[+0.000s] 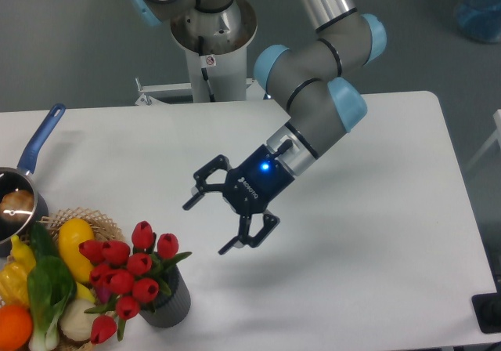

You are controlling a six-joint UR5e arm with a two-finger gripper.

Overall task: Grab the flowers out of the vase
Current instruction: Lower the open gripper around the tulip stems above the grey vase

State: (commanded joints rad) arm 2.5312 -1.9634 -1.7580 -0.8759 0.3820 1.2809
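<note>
We are hovering our black two-finger hand (210, 225), fingers spread apart and empty, mid-frame above the white desk (376, 241). The red tulip flowers (125, 271) are sitting ungrasped in the ribbed dark grey vase (167, 305), lower left; grasping and lifting remain.

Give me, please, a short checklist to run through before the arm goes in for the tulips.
1. Tool open: ok, fingers spread, nothing between them.
2. Flowers in the vase: ok, stems go down into its mouth.
3. Vase upright on the table: ok.
4. Tool lined up over the blooms: not ok, it hangs up and to their right, apart from them.
5. Room beside the flowers: not ok, the basket of vegetables crowds their left.
6. Stems free to be gripped: cannot tell, blooms and leaves cover them.
</note>
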